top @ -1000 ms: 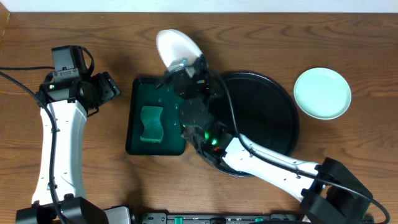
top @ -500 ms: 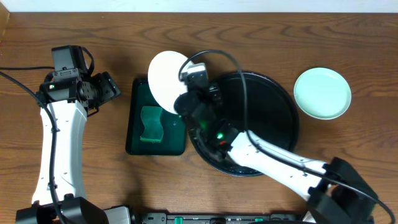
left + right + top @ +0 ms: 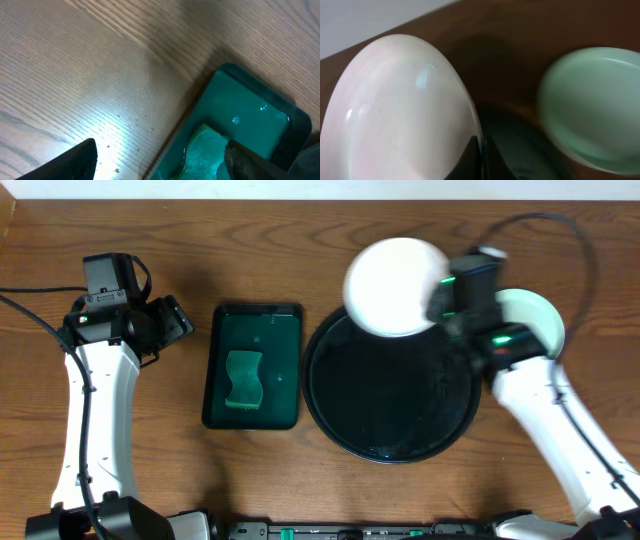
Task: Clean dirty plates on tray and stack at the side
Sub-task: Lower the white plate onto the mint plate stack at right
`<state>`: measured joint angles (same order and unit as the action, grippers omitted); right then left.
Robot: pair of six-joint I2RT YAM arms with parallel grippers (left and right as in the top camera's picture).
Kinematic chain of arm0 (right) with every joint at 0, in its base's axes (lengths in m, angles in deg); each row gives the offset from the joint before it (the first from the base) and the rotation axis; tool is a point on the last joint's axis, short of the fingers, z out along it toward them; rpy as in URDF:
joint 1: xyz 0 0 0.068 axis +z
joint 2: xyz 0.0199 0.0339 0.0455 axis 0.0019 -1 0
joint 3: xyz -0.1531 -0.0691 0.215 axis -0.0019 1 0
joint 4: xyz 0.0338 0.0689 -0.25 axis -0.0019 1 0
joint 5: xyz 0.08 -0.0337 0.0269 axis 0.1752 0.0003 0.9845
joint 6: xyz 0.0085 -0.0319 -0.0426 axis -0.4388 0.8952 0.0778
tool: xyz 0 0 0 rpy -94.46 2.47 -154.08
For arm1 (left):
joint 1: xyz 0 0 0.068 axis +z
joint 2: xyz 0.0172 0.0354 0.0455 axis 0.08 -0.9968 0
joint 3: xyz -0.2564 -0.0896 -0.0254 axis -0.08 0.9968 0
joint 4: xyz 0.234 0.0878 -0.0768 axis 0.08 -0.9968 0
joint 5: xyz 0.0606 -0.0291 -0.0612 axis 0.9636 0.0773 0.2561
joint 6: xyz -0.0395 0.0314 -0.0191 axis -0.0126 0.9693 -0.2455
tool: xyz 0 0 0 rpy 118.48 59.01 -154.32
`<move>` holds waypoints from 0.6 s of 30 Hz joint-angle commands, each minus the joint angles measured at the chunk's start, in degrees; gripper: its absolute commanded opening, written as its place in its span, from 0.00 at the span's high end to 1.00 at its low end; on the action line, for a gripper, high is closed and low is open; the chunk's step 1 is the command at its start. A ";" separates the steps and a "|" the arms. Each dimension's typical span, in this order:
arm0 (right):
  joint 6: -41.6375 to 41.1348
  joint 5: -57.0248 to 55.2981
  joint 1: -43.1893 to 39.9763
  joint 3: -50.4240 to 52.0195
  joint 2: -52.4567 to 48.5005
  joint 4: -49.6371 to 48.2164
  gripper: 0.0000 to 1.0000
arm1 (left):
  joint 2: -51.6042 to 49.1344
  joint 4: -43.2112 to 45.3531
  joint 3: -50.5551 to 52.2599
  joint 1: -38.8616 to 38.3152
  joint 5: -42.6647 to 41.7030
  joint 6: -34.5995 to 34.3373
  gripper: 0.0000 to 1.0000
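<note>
My right gripper (image 3: 443, 302) is shut on the rim of a white plate (image 3: 394, 287), which it holds in the air over the far edge of the round black tray (image 3: 340, 405). In the right wrist view the dark fingertips (image 3: 471, 152) pinch the white plate's (image 3: 395, 110) edge. A pale mint green plate (image 3: 538, 328) lies on the table to the right of the tray, partly hidden under my right arm, and the wrist view shows this mint plate (image 3: 592, 105) too. My left gripper (image 3: 176, 320) stands open at the far left, holding nothing.
A dark green rectangular tray (image 3: 285, 340) holding a wavy green sponge (image 3: 243, 378) lies left of the black tray. In the left wrist view the open gripper (image 3: 160, 149) looks down on bare wood beside that green tray (image 3: 250, 115) and sponge (image 3: 202, 150).
My right arm has swung the white plate from above the green rectangular tray to the right, across the black tray's far edge, toward the mint plate. The left arm has not moved.
</note>
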<state>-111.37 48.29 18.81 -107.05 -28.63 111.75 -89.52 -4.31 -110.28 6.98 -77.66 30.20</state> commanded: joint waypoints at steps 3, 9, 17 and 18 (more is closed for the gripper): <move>0.90 5.33 -18.53 -0.39 1.77 8.24 0.99 | 0.13 -0.20 -0.83 0.15 0.70 0.09 0.18; 8.17 5.11 -32.92 -0.33 0.61 10.67 0.99 | 0.13 -0.20 -0.83 0.15 0.70 0.09 0.19; 8.11 5.38 -38.97 -0.31 -3.93 10.14 0.99 | 0.13 -0.20 -0.83 0.15 0.70 0.09 0.19; 8.11 5.35 -38.99 -0.31 -4.83 9.84 0.99 | 0.13 -0.17 -0.83 0.15 0.70 0.09 0.18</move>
<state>-104.42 52.90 -19.75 -107.10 -31.08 122.24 -89.52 -4.33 -110.28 6.98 -77.68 30.20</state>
